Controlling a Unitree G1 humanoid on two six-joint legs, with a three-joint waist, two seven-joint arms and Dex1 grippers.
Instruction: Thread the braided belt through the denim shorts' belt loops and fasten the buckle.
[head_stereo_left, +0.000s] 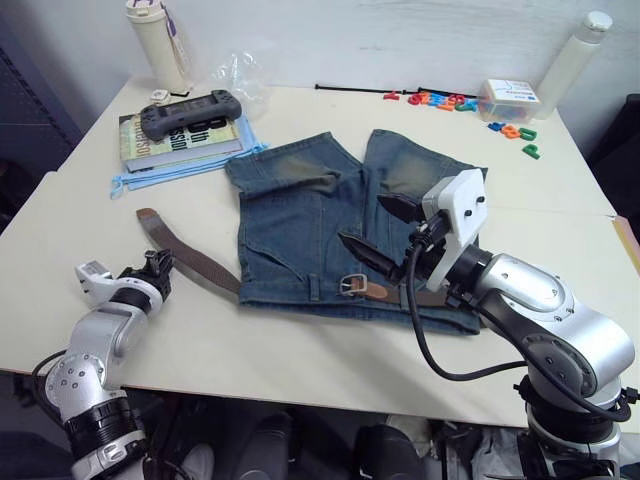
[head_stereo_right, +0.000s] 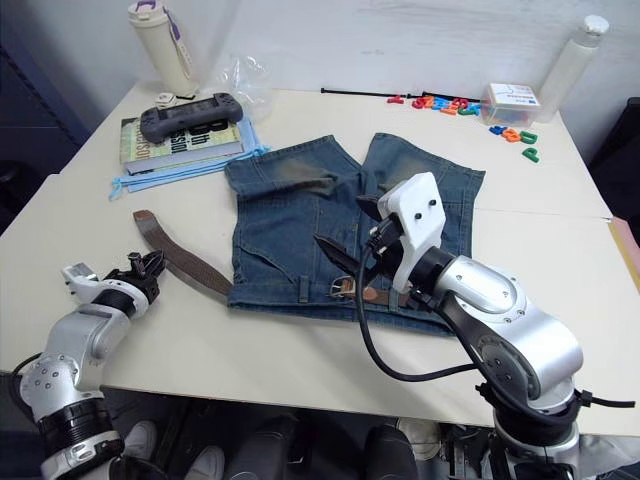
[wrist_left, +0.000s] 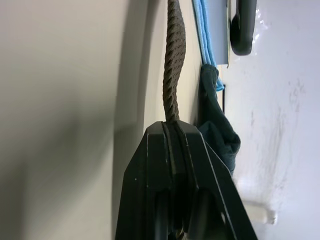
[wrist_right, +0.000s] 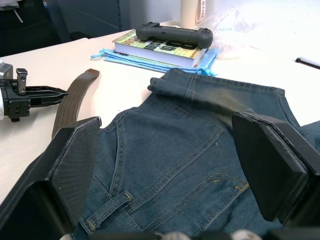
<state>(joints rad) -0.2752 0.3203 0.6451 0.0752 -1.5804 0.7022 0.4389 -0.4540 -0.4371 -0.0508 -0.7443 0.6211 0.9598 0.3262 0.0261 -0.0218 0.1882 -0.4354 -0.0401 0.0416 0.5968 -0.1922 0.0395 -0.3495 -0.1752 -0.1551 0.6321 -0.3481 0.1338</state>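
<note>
The denim shorts (head_stereo_left: 290, 220) lie flat mid-table, waistband toward me. The braided belt (head_stereo_left: 190, 258) runs from a free tip on the bare table at the left into the waistband. Its silver buckle (head_stereo_left: 352, 285) rests on the waistband, just right of a belt loop (head_stereo_left: 314, 288). My left gripper (head_stereo_left: 160, 265) is shut on the belt's free stretch left of the shorts; in the left wrist view the braid (wrist_left: 174, 75) rises from between the closed fingers (wrist_left: 160, 150). Above the waistband near the buckle, my right gripper (head_stereo_left: 383, 232) hovers open, denim (wrist_right: 170, 145) showing between its fingers.
A book with a game controller (head_stereo_left: 190, 112) on it lies on a light blue cloth (head_stereo_left: 170, 170) at the back left, beside a white bottle (head_stereo_left: 155, 40). Coloured letters (head_stereo_left: 440, 100), a small box (head_stereo_left: 508, 98), a thin black cord (head_stereo_left: 350, 89) and another bottle (head_stereo_left: 575, 50) line the far edge.
</note>
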